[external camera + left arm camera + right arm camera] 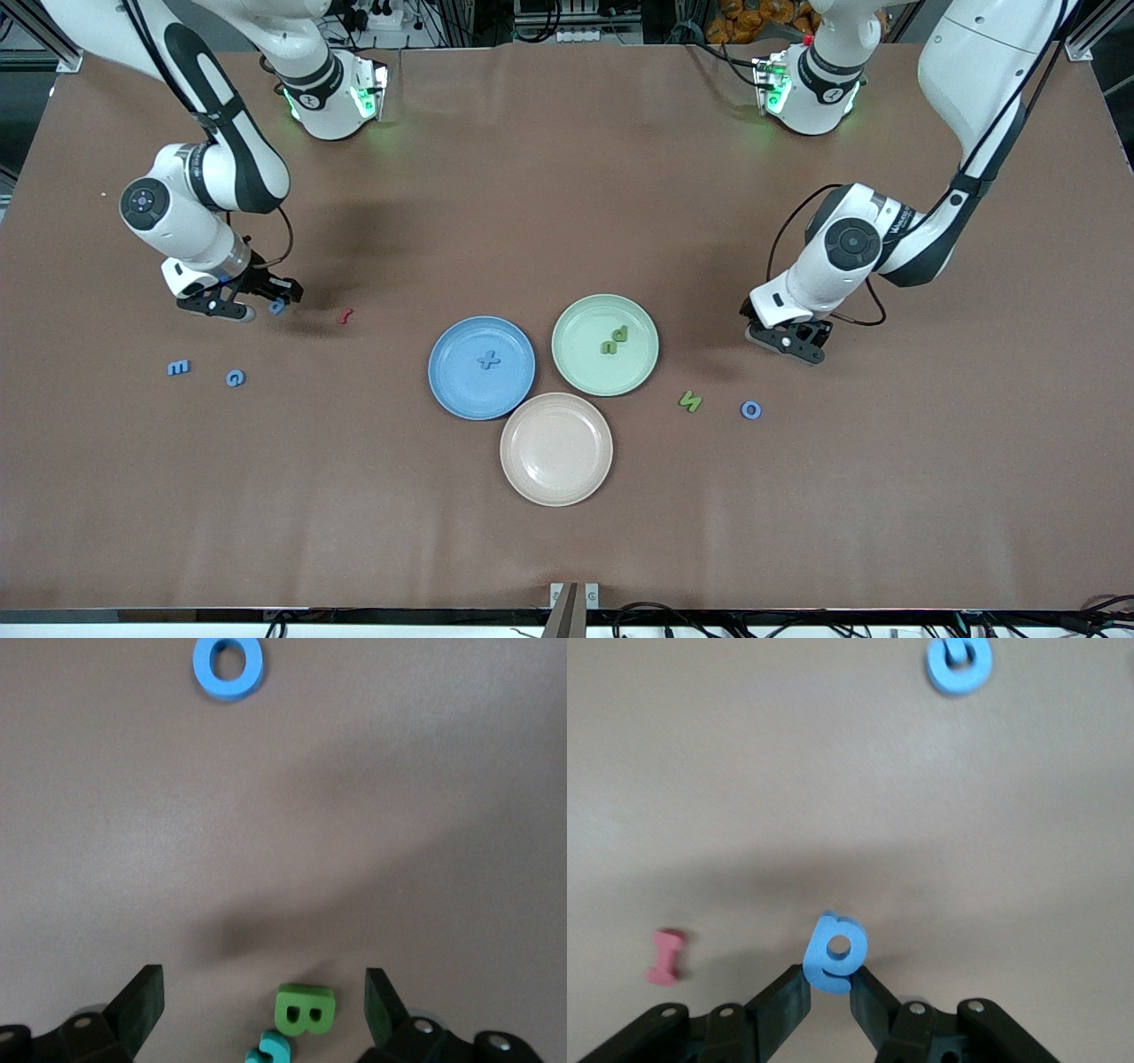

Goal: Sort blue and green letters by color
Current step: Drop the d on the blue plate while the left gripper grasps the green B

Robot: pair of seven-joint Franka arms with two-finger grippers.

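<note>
Nearest the front camera sits an empty beige plate point(556, 449), and just above it two more plates touch it: a blue plate point(461, 377) carrying a blue X point(488, 360), and a green plate point(638, 341) holding two green letters point(614, 340). Toward the right arm's end of the table, the right gripper point(266, 299) is pinched tight on a small blue letter point(837, 951), low over the brown table point(567, 221) beside a dark red letter point(345, 315); two more blue letters, an E point(179, 367) and a G point(235, 378), lie nearer the front camera. Toward the left arm's end, the left gripper point(791, 341) waits with its jaws spread wide and nothing between them, just over the table, with a green N point(690, 401) and a blue o point(750, 409) lying a little nearer the front camera. The step in hand appears to be the pick-up of that blue letter; the next move likely calls for lifting it clear, carrying it over to the blue plate and releasing it beside the X without tipping it onto the neighbouring green plate.
</note>
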